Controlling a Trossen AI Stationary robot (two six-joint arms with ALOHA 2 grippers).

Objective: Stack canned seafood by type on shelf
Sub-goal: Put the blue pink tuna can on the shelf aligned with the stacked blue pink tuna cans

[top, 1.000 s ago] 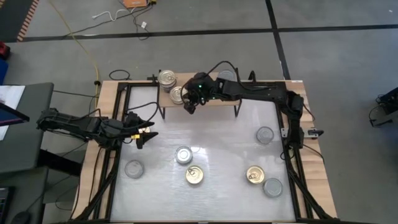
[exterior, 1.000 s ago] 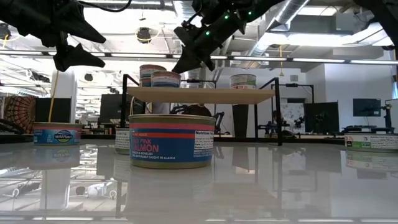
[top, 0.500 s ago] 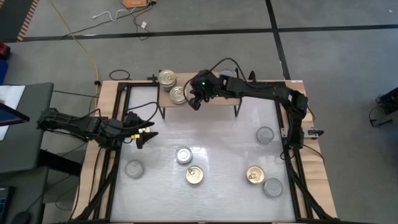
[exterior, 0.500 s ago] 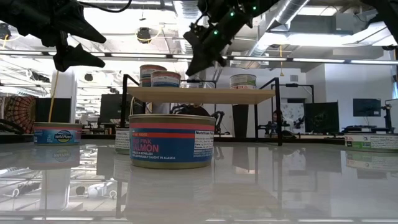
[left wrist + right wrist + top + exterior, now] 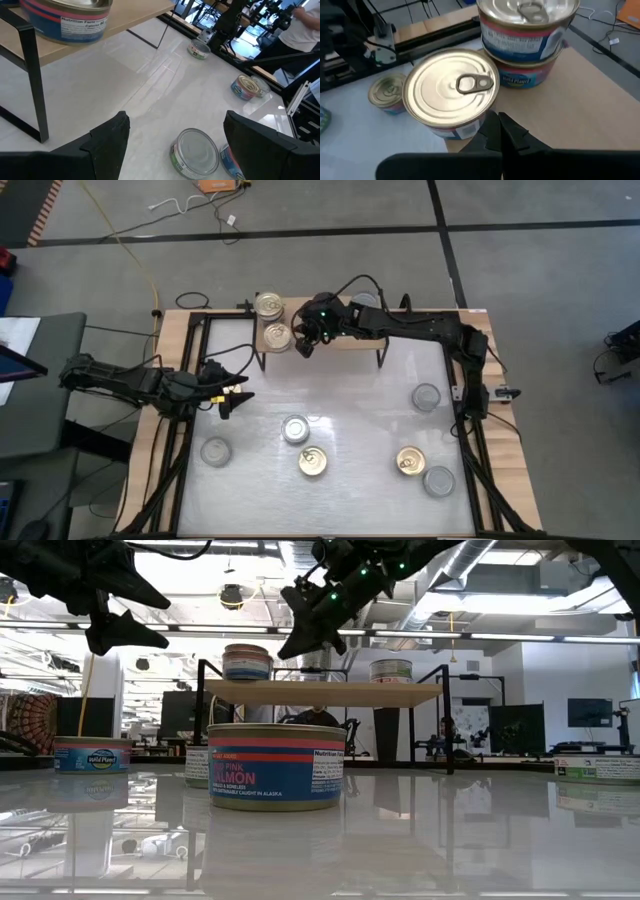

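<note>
Only up close, right end effector (image 5: 501, 131) pinched empty beside gold-lidded can (image 5: 451, 95), two-can stack (image 5: 527, 35) behind.

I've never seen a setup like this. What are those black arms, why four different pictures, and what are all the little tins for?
Two robot arms work at a white table, sorting tins of fish onto a small wooden shelf. One picture looks straight down, one looks level across the table, and each arm carries a wrist camera. The right tool is shut and empty, pressed beside a gold-lidded tin near the shelf's edge, next to a stack of two tins. The left tool waits open at the table's left side, holding nothing. Seven more tins, such as a salmon tin, stand on the table.
</note>
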